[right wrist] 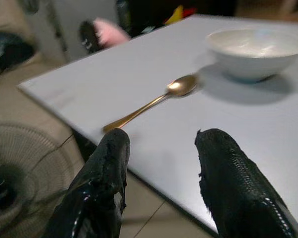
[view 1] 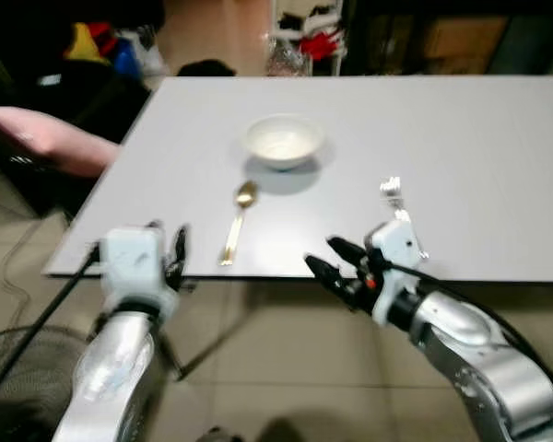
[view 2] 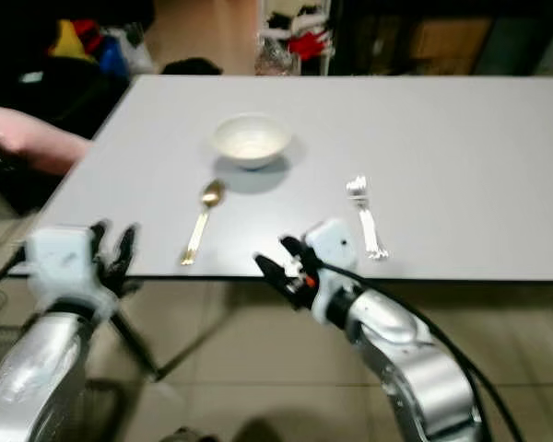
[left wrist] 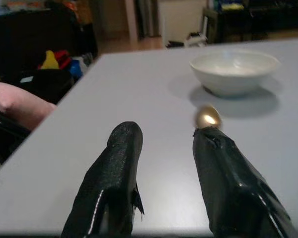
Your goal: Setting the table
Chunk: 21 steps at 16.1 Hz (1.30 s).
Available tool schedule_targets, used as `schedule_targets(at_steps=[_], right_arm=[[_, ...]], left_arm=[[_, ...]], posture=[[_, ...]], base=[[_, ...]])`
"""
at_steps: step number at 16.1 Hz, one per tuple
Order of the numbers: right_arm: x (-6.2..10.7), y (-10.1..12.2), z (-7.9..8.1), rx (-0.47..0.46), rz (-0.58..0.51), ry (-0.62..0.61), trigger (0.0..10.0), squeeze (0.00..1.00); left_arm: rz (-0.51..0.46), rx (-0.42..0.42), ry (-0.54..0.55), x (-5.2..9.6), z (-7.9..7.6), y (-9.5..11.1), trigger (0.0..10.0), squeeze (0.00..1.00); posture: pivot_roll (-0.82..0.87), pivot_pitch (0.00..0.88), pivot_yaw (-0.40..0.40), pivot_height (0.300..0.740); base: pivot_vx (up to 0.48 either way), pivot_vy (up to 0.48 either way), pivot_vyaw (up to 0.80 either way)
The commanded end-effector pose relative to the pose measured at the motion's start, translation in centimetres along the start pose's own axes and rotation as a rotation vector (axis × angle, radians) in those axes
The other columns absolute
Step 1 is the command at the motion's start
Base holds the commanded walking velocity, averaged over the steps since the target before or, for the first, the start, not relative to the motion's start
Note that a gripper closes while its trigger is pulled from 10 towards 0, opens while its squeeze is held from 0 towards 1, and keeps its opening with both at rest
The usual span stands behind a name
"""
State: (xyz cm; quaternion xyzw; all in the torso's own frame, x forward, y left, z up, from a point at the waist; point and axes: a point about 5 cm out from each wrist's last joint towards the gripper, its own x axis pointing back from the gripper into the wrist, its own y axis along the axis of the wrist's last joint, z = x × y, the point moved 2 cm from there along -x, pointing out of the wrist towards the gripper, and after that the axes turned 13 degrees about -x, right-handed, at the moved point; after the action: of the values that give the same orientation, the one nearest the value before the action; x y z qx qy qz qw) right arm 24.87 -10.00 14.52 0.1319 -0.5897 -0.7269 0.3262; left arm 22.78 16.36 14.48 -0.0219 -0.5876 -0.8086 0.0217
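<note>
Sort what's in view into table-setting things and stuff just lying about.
For the job: white bowl, gold spoon, silver fork, grey table.

Lying about: fan on the floor, coloured clutter beyond the table's far left corner.

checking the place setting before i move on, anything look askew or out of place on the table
Slightly. The gold spoon and silver fork lie nearer the table edge than the white bowl, not level beside it. Nothing looks spilled or damaged. Both pincers, left and right, are open and hold nothing.
</note>
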Motion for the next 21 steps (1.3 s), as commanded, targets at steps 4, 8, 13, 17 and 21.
schedule_targets(at_steps=[4,8,13,17,21], right_arm=[[0.3,-0.6,-1.6,-0.024,-0.013,-0.094,10.0,0.0],[0.2,-0.7,-1.1,-0.021,-0.028,-0.078,10.0,0.0],[0.5,-0.8,-1.5,-0.038,-0.062,-0.119,10.0,0.38],[0.7,-0.5,-1.5,-0.037,-0.088,-0.106,10.0,1.0],[0.4,-0.5,-1.2,-0.052,-0.1,-0.085,10.0,1.0]], left_arm=[[0.048,0.009,0.053,2.7,0.5,-0.1,10.0,0.0],[0.083,-0.006,0.056,4.0,0.4,-0.4,10.0,0.0],[0.089,0.047,0.049,3.9,0.8,-0.5,10.0,1.0],[0.086,0.043,0.048,3.7,1.2,-0.6,10.0,1.0],[0.062,-0.064,0.065,3.4,1.9,-0.2,10.0,1.0]], posture=[[-0.05,0.0,0.03,0.74],[-0.04,0.0,0.03,0.74],[-0.04,0.0,0.053,0.74],[-0.05,0.0,0.063,0.74],[-0.03,0.0,0.05,0.74]], base=[[0.0,-0.48,0.0],[0.0,-0.48,0.0],[0.0,-0.48,0.42],[0.0,-0.48,0.8],[0.0,-0.12,0.8]])
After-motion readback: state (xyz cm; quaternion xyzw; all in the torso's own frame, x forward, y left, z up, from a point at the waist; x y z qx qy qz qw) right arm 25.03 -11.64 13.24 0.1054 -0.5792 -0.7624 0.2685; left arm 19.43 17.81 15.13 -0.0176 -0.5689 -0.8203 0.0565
